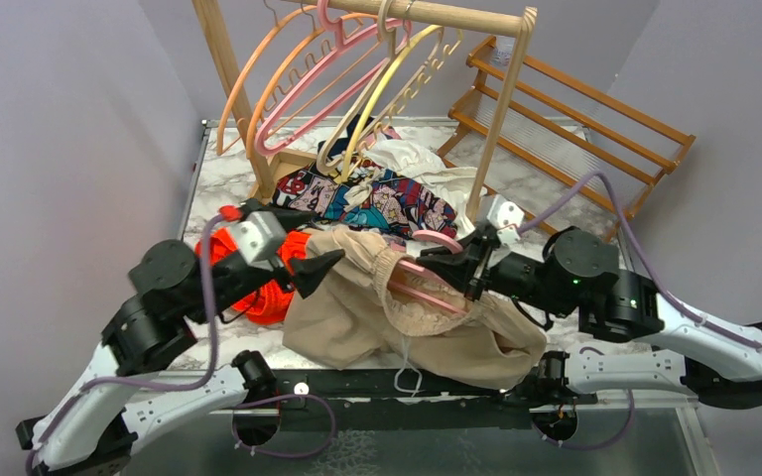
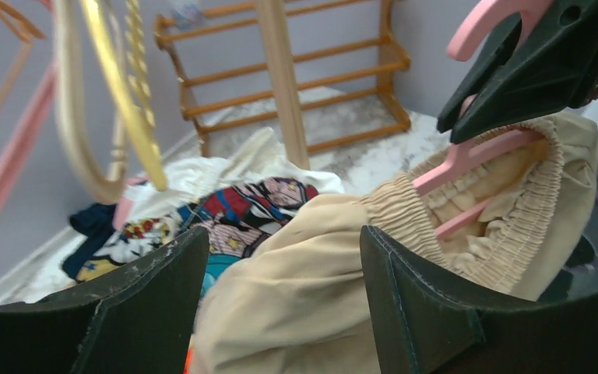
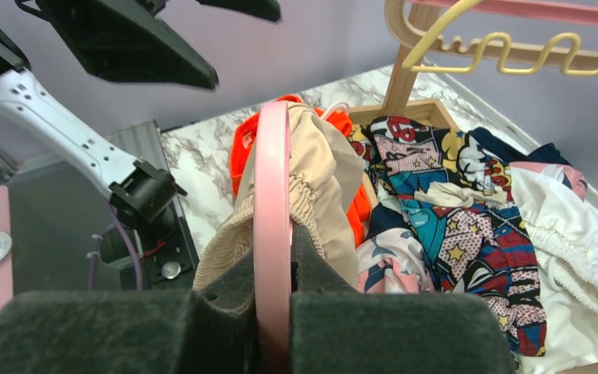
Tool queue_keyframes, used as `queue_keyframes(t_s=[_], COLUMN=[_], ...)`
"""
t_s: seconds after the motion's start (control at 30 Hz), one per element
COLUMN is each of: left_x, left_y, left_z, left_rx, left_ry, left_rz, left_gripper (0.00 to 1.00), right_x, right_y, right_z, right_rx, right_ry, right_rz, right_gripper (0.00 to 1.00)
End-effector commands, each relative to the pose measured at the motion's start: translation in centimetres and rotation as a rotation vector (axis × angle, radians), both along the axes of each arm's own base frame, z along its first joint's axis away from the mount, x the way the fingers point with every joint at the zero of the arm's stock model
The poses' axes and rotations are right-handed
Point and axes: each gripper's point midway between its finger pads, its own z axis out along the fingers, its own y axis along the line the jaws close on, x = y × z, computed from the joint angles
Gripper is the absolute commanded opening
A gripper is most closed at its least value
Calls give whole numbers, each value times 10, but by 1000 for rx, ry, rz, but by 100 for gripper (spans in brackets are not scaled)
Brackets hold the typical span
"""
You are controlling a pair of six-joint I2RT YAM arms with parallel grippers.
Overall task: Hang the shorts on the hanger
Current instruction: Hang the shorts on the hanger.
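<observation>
The right jaws are clamped on the hanger (image 3: 272, 179), gripping its pink bar near the hook, and the hanger's arms sit inside the open, gathered waistband of the shorts (image 1: 357, 317). The left jaws stand apart with nothing between them, close by the shorts' 9 o'clock edge. The shorts hang from the hanger over the 6 o'clock side of the bench (image 1: 220, 183), with an orange garment (image 1: 263, 293) at their 9 o'clock and a comic-print cloth (image 1: 382, 203) at their 12 o'clock.
</observation>
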Motion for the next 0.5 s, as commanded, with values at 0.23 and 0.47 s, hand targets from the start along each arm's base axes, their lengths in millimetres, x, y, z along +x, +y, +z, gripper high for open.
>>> queue_keyframes(t_s=[0.23, 0.47], left_x=[6, 9], left_y=[-5, -6], left_z=[-13, -13], left_rx=[-1, 67], left_ry=[-37, -120], left_rz=[9, 3], left_gripper=[78, 80], right_x=[5, -27], right_y=[-1, -2], right_z=[24, 25], right_rx=[56, 59], right_ry=[-41, -21], right_rz=[-26, 144], right_gripper=[1, 1])
